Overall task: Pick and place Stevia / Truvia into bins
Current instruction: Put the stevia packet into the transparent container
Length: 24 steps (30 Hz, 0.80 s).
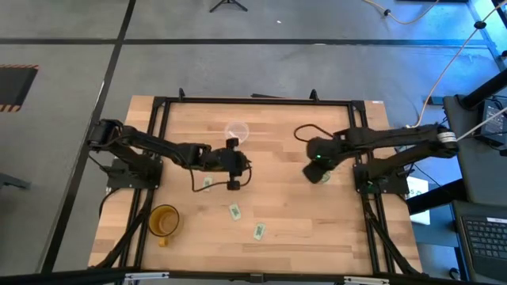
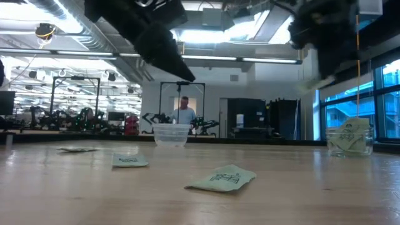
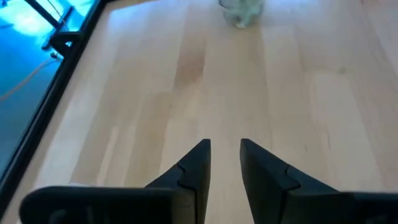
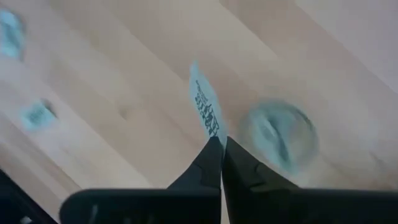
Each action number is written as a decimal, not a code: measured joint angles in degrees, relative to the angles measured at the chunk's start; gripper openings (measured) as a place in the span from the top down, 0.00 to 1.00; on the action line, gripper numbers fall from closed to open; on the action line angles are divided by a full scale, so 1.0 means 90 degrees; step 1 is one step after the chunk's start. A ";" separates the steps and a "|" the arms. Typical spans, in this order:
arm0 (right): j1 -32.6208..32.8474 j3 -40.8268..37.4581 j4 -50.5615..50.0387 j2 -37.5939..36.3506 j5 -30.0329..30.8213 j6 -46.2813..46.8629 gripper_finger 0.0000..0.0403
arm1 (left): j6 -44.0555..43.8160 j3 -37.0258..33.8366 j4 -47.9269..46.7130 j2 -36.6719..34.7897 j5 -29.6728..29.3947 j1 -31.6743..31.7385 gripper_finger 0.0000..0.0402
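We take the wide clear cup [image 1: 236, 131] as our landmark; it stands on the wooden table [image 1: 301, 229] near the far edge, a little left of the middle.

The left gripper [image 1: 233, 165] hangs just in front of this cup, toward the near edge. In the left wrist view its two dark fingers [image 3: 193, 171] stand apart with a narrow gap, and nothing is between them — only bare wood under them.

The right gripper [image 1: 319, 170] is well to the right of the cup. In the right wrist view its fingers [image 4: 211, 163] are pressed together on the lower end of one sachet [image 4: 205, 107], which stands up from the tips. Just beside these tips we see the smaller glassy cup [image 4: 278, 134] from above, blurred, with something pale green in it. In the low view this small cup [image 2: 350, 139] stands far to the right of the wide cup [image 2: 170, 134] and holds a few sachets.

Three other sachets lie flat on the table, all nearer to the front edge than the wide cup: one [image 1: 207, 183] close beside the left gripper, one [image 1: 235, 211] further forward, and one [image 1: 258, 231] still further forward and a little right.

An amber mug [image 1: 164, 220] stands left of these sachets. Behind the table, in the low view, a person [image 2: 183, 112] shows far off.
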 joint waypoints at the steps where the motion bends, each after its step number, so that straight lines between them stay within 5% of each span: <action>1: 0.0055 0.0000 -0.0278 -0.0089 0.0017 0.0052 1.00 | -0.0058 0.0000 0.0062 -0.0018 0.0065 0.0065 0.80; 9: 0.0758 0.0002 -0.2140 0.0051 0.0261 0.0491 1.00 | -0.0105 0.0002 0.0406 -0.0029 0.0235 0.0460 0.81; 24: 0.1391 0.0002 -0.1610 0.0449 0.0477 0.1129 1.00 | -0.0092 0.0005 0.0574 -0.0029 0.0235 0.0822 0.82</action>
